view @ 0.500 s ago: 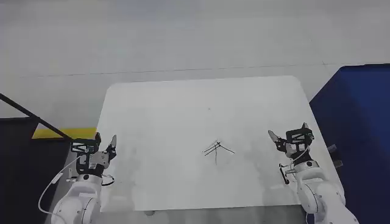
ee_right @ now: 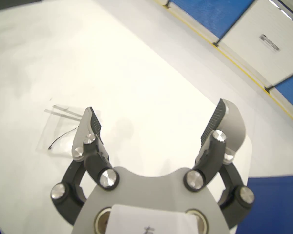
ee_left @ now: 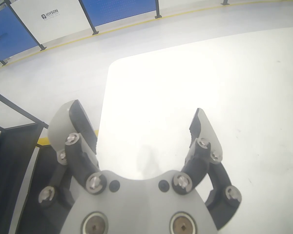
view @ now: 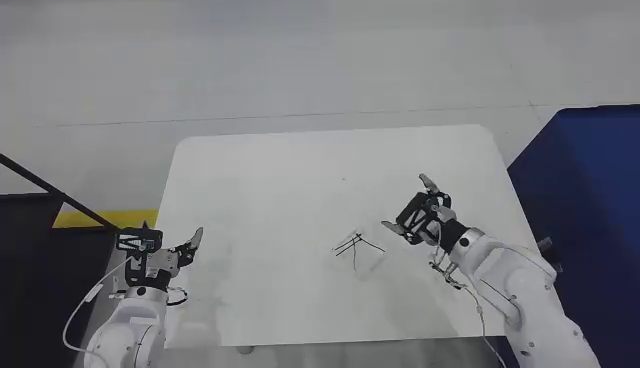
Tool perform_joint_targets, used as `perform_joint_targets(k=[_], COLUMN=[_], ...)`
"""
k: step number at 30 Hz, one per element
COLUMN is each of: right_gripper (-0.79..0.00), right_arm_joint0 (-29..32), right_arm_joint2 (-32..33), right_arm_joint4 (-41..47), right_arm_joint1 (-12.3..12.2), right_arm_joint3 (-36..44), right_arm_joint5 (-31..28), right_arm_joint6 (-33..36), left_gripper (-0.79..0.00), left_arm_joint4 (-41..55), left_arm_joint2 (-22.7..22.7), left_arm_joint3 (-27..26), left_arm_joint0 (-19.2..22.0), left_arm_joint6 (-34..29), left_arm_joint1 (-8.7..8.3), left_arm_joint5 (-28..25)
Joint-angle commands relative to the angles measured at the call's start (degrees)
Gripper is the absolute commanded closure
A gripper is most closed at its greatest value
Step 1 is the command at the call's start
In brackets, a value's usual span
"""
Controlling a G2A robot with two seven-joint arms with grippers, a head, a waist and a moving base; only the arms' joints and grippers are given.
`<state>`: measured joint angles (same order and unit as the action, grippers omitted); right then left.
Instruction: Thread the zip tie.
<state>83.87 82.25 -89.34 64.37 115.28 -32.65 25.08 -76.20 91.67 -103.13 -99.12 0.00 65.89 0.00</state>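
A thin black zip tie (view: 356, 245) lies on the white table (view: 300, 178), a little right of its middle and toward the front. In the right wrist view the zip tie (ee_right: 62, 135) is a dark curved strand with pale strips beside it. My right gripper (view: 407, 206) hovers just right of the tie, open with nothing between its fingers (ee_right: 91, 122). My left gripper (view: 170, 240) stands open over the table's front left corner, far from the tie, and its fingers (ee_left: 200, 127) hold nothing.
The table's rounded edges border grey floor (view: 320, 58). A blue surface (view: 590, 188) stands to the table's right and a dark one (view: 30, 268) to its left. Blue and white barrier panels (ee_left: 112, 1) line the room behind.
My right arm has swung from the front right corner inward to the left, ending next to the zip tie. My left gripper has shifted only slightly.
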Motion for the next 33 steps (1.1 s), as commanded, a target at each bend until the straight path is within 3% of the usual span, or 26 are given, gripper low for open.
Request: perform_joint_targets(k=[1, 8, 10, 13, 16, 19, 22, 24, 33], right_gripper=[-0.785, -0.785, -0.785, -0.785, -0.785, -0.785, -0.785, -0.785, -0.785], right_arm_joint0=[-1.9, -1.9, -2.0, -9.9, -18.2, -24.3, -29.7, -31.3, -30.8], right_arm_joint2=[-1.4, -1.4, -1.5, -2.5, -5.7, -13.5, -20.7, -21.7, -22.5], right_arm_joint4=[-2.1, -2.1, 6.7, 19.9, 30.7, 35.2, 37.4, 37.9, 35.7], right_arm_joint1=[0.2, 0.2, 0.4, 0.0, -0.3, -1.5, -3.5, -4.6, -4.6], right_arm_joint3=[-0.1, -0.1, -3.7, -11.5, -18.4, -24.3, -24.8, -24.2, -21.5], right_arm_joint5=[4.3, 4.3, 1.8, -13.6, -24.1, -25.3, -25.3, -25.3, -25.3], right_arm_joint6=[2.9, 2.9, 2.8, 12.5, 22.0, 21.2, 21.2, 21.2, 18.8], left_gripper=[-0.785, -0.785, -0.785, -0.785, -0.785, -0.785, -0.785, -0.785, -0.785], left_arm_joint4=[0.0, 0.0, 0.0, 0.0, 0.0, 0.0, 0.0, 0.0, 0.0], left_arm_joint2=[0.0, 0.0, 0.0, 0.0, 0.0, 0.0, 0.0, 0.0, 0.0], left_arm_joint3=[0.0, 0.0, 0.0, 0.0, 0.0, 0.0, 0.0, 0.0, 0.0], left_arm_joint0=[0.0, 0.0, 0.0, 0.0, 0.0, 0.0, 0.0, 0.0, 0.0], left_arm_joint6=[0.0, 0.0, 0.0, 0.0, 0.0, 0.0, 0.0, 0.0, 0.0], left_arm_joint1=[0.00, 0.00, 0.00, 0.00, 0.00, 0.00, 0.00, 0.00, 0.00], left_arm_joint5=[0.0, 0.0, 0.0, 0.0, 0.0, 0.0, 0.0, 0.0, 0.0])
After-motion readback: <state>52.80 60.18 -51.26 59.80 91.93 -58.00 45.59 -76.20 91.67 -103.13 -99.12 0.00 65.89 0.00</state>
